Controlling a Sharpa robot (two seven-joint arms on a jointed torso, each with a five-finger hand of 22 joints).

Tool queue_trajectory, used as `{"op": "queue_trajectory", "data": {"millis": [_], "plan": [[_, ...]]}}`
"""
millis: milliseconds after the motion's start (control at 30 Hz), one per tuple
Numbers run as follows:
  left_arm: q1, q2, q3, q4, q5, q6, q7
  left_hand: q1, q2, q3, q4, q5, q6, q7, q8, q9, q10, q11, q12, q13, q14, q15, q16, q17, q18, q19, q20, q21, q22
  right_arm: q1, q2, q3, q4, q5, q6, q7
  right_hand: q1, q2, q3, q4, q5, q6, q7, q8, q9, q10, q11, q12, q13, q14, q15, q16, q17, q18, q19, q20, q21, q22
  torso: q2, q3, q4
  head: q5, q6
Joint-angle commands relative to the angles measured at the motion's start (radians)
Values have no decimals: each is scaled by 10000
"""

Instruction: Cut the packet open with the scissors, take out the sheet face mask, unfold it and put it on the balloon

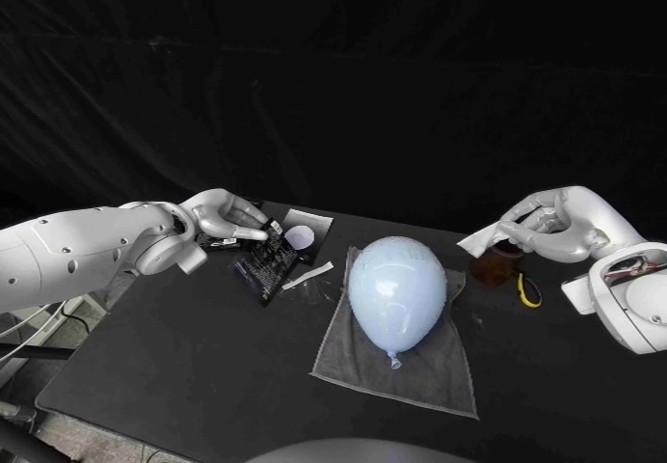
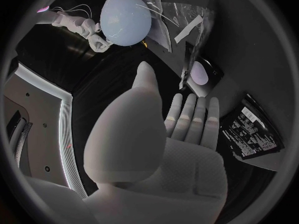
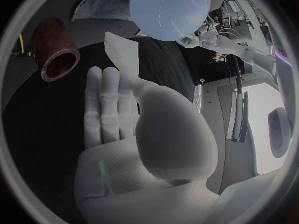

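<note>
A pale blue balloon (image 1: 396,294) (image 2: 124,17) (image 3: 171,7) lies on a grey cloth (image 1: 355,362) in the middle of the table. A black packet with white print (image 1: 268,258) (image 2: 252,132) is tilted in the air to its left. Just beyond the packet, a second black piece bears a pale round patch (image 1: 299,234) (image 2: 199,72). A white strip (image 1: 308,275) (image 2: 187,30) and some clear film (image 2: 181,10) lie between packet and balloon. My left hand (image 1: 229,222) (image 2: 187,119) hovers over the packet's far end, fingers straight, holding nothing. My right hand (image 1: 535,227) (image 3: 112,104) is pinching a thin white sheet beside a brown cup (image 1: 493,265) (image 3: 59,55). Yellow-handled scissors (image 1: 528,289) lie below it.
The cloth reaches towards the table's near edge (image 1: 181,424). Bare black tabletop lies at the front left and front right. A black curtain hangs behind the table.
</note>
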Motion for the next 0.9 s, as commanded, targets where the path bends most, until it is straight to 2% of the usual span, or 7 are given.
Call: {"op": "queue_trajectory", "data": {"millis": [33, 300, 600, 667, 700, 800, 900], "plan": [[26, 64, 42, -38, 312, -566, 617, 26, -139, -106, 7, 57, -115, 408, -28, -14, -146, 25, 57, 17, -209, 45, 69, -13, -214, -254, 5, -107, -24, -17, 18, 6, 1, -118, 164, 56, 110, 10, 1, -42, 27, 23, -43, 66, 153, -15, -70, -32, 15, -60, -25, 43, 15, 158, -69, -9, 34, 13, 0, -4, -4, -44, 14], [38, 257, 152, -141, 196, -755, 835, 101, -208, -180, 10, 60, -751, 390, -255, -228, -385, 123, 158, 22, -714, 149, 137, -48, -370, -947, 7, -256, -71, -31, 29, 6, -5, -121, 182, 40, 110, 10, 1, -42, 27, 23, -43, 66, 153, -15, -70, -32, 15, -60, -25, 43, 15, 158, -69, -9, 34, 13, 12, -4, 1, -175, 73], [113, 448, 402, -202, 518, -1158, 1409, 371, 518, 575, -37, 30, 117, 303, 132, -24, -67, -38, 570, 75, -476, 19, 589, 41, -320, -223, -3, -81, 45, -40, 68, 5, -28, -146, 200, 27, 111, 12, -2, -48, 28, 14, -41, 70, 157, -21, -68, -39, 19, -67, -23, 40, 15, 155, -83, -7, 42, 26, -2, -1, 4, -269, 181], [125, 535, 434, -172, 667, -1144, 1521, 728, 998, 1081, -124, 9, 627, 631, 394, 57, 336, -323, 820, 116, 176, -252, 1004, 158, -176, 633, -37, 174, 179, -42, 82, 5, -38, -167, 206, 23, 111, 12, -2, -48, 28, 14, -41, 70, 157, -21, -68, -39, 19, -67, -23, 40, 15, 155, -83, -7, 42, 26, -2, -5, 9, -415, 243], [131, 605, 448, -138, 740, -1113, 1577, 978, 1232, 1313, -192, 51, 917, 526, 518, 73, 701, -485, 1018, 133, 898, -464, 1402, 279, 86, 1161, -101, 479, 301, -44, 91, 5, -43, -177, 211, 19, 111, 12, -2, -48, 28, 14, -41, 70, 157, -21, -68, -39, 19, -67, -23, 40, 15, 155, -83, -7, 42, 26, 1, -6, 7, -536, 289], [138, 877, 472, 1, 868, -958, 1702, 1276, 1451, 1544, -251, 36, 1236, 333, 562, 13, 1219, -725, 1226, 112, 2160, -834, 2038, 488, 690, 2385, -267, 1204, 602, -49, 138, 5, -65, -203, 232, -11, 111, 13, -3, -51, 28, 11, -41, 72, 159, -22, -68, -40, 21, -69, -22, 39, 15, 155, -89, -7, 47, 32, 11, -14, 2, -903, 417], [140, 1153, 483, 138, 921, -836, 1775, 1463, 1580, 1714, -216, 28, 1492, 186, 548, -58, 1611, -905, 1289, 73, 3007, -1108, 2421, 627, 793, 3204, -514, 1748, 845, -52, 182, 5, -89, -291, 252, -86, 114, 12, -3, -54, 27, 10, -41, 73, 160, -22, -69, -41, 21, -70, -21, 39, 16, 155, -91, -7, 49, 34, 22, -23, -8, -1231, 546]]}}
